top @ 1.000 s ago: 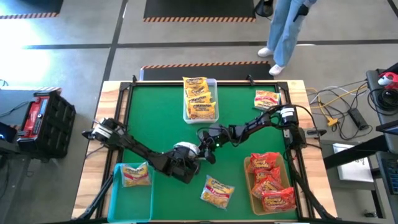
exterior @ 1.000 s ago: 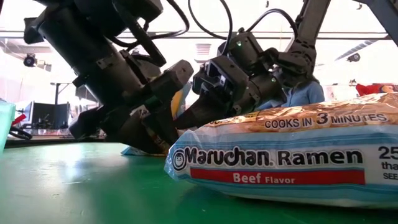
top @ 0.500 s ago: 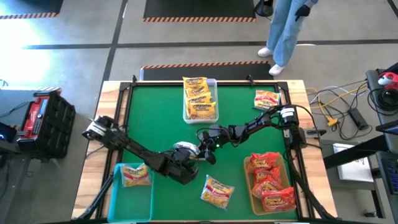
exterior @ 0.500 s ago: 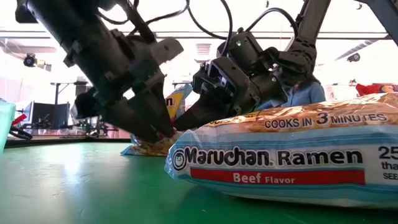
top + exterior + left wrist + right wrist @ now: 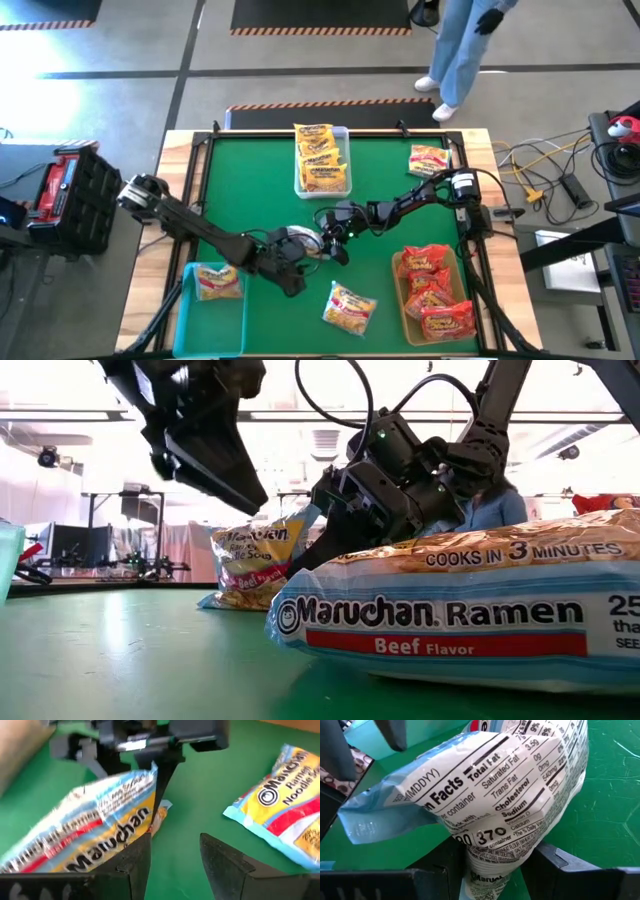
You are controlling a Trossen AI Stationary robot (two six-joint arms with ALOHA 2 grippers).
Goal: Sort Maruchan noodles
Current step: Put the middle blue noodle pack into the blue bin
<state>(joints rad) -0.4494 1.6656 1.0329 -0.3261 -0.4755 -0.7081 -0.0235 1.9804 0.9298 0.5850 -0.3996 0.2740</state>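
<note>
Mid-table, right claw [image 5: 330, 236] pinches a packet [image 5: 262, 560] upright; left claw [image 5: 172, 852], spread, hangs alongside.

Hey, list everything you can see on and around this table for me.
Yellow-orange crinkly plastic ramen packets: about three, in clear rectangular bin, far centre.
Red ramen packets: four, in orange bin, near right.
Yellow-and-pale-blue binned packet: one, in teal bin, near left.
Yellow-and-pale-blue loose packet: one, near centre.
Yellow-and-pale-blue held packet: one, mid-table.
Yellow-and-red packet: one, green surface, far right.
Person in blue trousers: one, beyond table.
Left end effector: open, empty, mid-table.
Right end effector: shut on held packet.
</note>
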